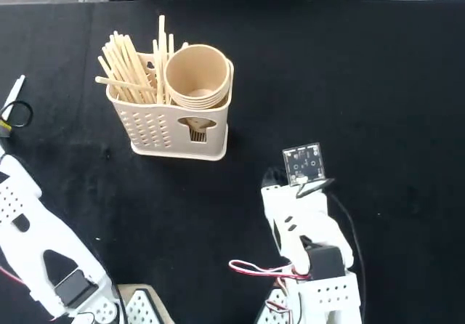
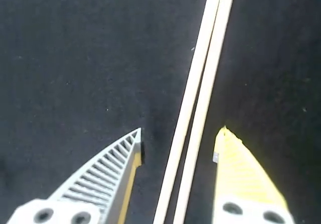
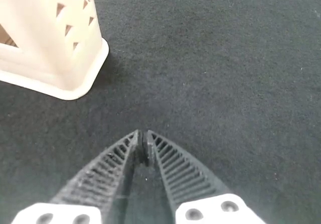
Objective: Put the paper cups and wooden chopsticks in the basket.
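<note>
The left gripper (image 2: 181, 129) is spread wide around a pair of wooden chopsticks (image 2: 203, 83) lying on the black table (image 2: 75, 58) — not pinching them. The right gripper (image 3: 143, 134) is pressed together near the basket (image 1: 171, 131), which holds stacked paper cups (image 1: 197, 77) and more chopsticks (image 1: 131, 66).

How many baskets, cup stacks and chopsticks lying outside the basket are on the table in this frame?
Basket: 1
Stack of paper cups: 1
Chopsticks outside the basket: 2
Total: 4
</note>
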You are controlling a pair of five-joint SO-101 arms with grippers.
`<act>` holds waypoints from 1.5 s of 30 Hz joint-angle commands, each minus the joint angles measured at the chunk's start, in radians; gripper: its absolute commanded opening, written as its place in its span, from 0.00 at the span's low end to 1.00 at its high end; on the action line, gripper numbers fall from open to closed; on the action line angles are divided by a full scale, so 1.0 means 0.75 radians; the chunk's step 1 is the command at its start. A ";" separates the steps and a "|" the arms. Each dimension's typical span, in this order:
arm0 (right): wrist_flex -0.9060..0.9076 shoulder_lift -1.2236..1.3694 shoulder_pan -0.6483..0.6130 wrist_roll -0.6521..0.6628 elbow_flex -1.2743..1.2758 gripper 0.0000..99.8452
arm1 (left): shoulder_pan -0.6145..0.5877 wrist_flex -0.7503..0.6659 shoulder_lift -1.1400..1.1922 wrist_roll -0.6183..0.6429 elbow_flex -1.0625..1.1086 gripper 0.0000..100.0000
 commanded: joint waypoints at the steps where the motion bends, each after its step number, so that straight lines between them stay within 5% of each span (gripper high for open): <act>1: 0.006 -0.013 0.010 0.008 -0.001 0.01 | 0.019 0.035 0.016 -0.084 0.091 0.21; 13: 0.006 -0.013 0.012 0.008 -0.001 0.01 | 0.015 0.068 0.016 -0.219 0.404 0.04; 20: 0.006 -0.013 0.014 0.008 -0.001 0.01 | 0.013 0.329 0.000 -0.274 0.404 0.03; 24: 0.006 -0.013 0.014 0.008 -0.001 0.01 | 0.011 0.581 -0.006 -0.274 0.218 0.03; 30: 0.006 -0.013 0.014 0.008 -0.001 0.01 | -0.030 0.585 -0.153 -0.102 0.183 0.03; 40: 0.006 -0.007 0.014 0.008 -0.001 0.01 | -0.052 0.573 -1.052 0.000 1.091 0.03; 45: 0.006 -0.005 0.014 0.008 -0.001 0.01 | -0.054 0.340 -1.690 0.000 1.697 0.03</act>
